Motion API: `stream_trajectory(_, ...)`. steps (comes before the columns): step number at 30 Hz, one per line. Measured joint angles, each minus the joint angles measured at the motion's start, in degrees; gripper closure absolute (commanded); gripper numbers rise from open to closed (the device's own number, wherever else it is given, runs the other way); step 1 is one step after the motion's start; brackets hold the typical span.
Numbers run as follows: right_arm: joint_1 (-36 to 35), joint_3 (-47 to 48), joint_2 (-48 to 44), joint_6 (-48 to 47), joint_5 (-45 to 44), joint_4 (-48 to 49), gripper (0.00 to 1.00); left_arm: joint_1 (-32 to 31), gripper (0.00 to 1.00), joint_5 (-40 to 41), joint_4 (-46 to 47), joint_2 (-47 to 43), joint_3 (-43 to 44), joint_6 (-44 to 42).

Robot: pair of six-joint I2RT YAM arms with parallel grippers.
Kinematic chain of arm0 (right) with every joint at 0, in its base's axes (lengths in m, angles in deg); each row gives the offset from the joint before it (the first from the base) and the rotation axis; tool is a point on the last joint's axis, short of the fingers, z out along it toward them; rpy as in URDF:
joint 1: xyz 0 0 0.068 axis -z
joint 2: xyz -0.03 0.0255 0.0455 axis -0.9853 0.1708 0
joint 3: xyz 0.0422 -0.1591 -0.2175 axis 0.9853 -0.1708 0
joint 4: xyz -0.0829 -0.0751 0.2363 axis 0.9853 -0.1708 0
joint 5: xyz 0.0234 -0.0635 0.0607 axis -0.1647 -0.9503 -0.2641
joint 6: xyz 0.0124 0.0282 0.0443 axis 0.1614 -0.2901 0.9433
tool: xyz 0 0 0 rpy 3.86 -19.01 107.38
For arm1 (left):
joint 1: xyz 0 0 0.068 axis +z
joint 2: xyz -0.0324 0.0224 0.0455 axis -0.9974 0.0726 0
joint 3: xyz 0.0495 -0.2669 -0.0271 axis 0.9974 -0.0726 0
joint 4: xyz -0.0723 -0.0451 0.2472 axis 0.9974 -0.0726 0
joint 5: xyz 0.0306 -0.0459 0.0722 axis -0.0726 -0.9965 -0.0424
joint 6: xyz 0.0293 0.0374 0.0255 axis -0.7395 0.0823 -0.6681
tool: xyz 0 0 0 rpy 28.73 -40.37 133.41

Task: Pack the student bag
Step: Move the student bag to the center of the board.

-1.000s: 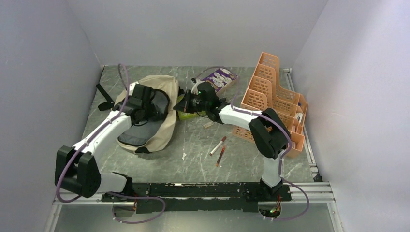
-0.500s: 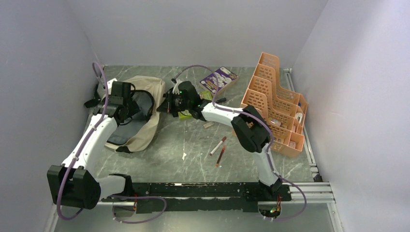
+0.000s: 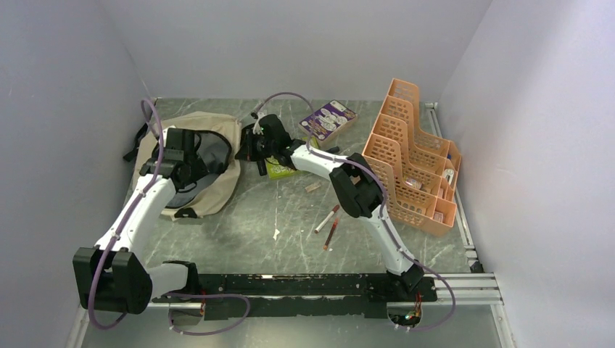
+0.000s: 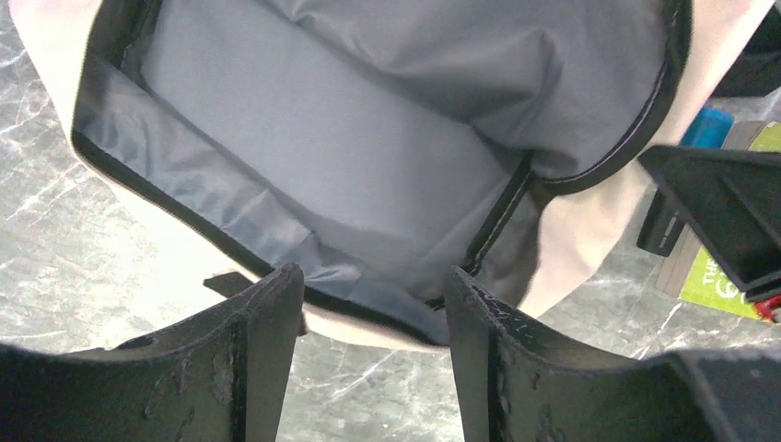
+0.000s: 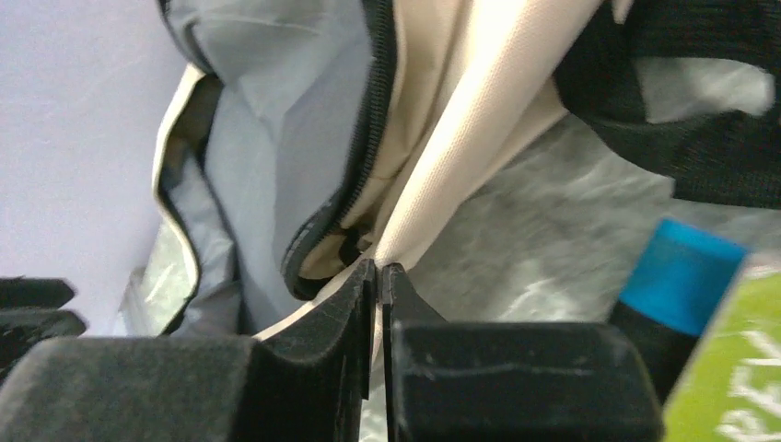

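Observation:
The student bag (image 3: 218, 185), beige with black straps, lies open at the back left, its dark grey lining (image 4: 350, 166) facing up. My left gripper (image 3: 188, 161) hovers over the mouth. In the left wrist view the left gripper (image 4: 373, 296) is open, the bag's near rim crosses between its fingertips, and bare table shows below. My right gripper (image 3: 246, 146) is at the bag's right edge. In the right wrist view the right gripper (image 5: 379, 269) is shut on a fold of the beige fabric (image 5: 460, 120) beside the black zipper.
A green book (image 3: 279, 169) lies just right of the bag, with a blue-capped item (image 5: 683, 274) beside it. A purple box (image 3: 328, 118) sits at the back and an orange organizer (image 3: 413, 152) on the right. Two pens (image 3: 328, 218) and small scraps lie mid-table.
Both arms have shifted left. The bag has slid left with them, away from the green book. The right arm is now stretched far across.

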Motion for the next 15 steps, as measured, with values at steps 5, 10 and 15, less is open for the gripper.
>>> stream_trajectory(5,1.55,1.62,0.57,-3.96,-4.81,-2.43,0.61,0.61,0.37,-0.11,0.13,-0.02,-0.96,-0.63)
stream_trajectory(10,3.32,-5.92,-4.92,-8.22,-8.63,-2.54,0.57,2.03,0.37,-0.35,0.13,0.0,-1.92,-0.92)
stream_trajectory(15,3.91,-14.08,-14.14,-11.72,-8.83,-1.53,0.56,3.34,0.38,-1.03,0.66,0.66,-1.95,-1.09)
